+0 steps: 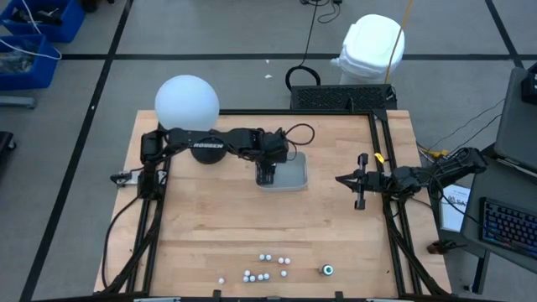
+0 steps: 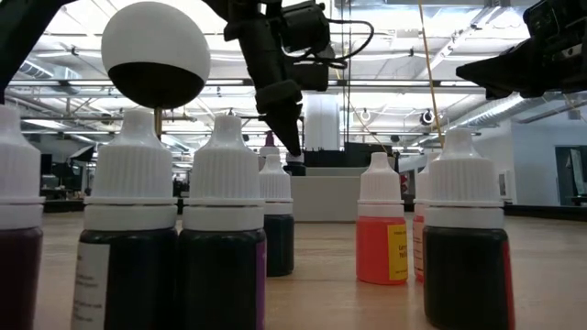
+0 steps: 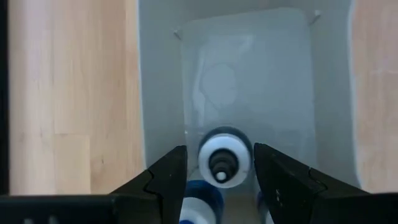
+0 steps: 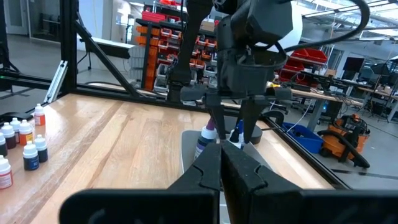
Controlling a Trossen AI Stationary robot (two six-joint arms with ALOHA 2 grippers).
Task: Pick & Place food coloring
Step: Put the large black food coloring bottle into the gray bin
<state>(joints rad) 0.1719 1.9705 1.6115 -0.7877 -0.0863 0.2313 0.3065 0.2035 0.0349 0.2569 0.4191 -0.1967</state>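
In the high view you see the loose food coloring bottles (image 1: 265,270) scattered along the bottom centre of the wooden table (image 1: 210,226), with one dark round jar (image 1: 327,270) just to their right. Above them, at frame centre, the left gripper (image 1: 266,174) hangs over the left end of the clear rectangular tray (image 1: 294,176); in the left wrist view its fingers (image 3: 163,177) stand parted on either side of a white-capped bottle (image 3: 225,157) standing in the tray, without pressing it. The right gripper (image 1: 361,192) waits at centre right, well apart from the tray, and in the right wrist view its jaws are closed together on nothing.
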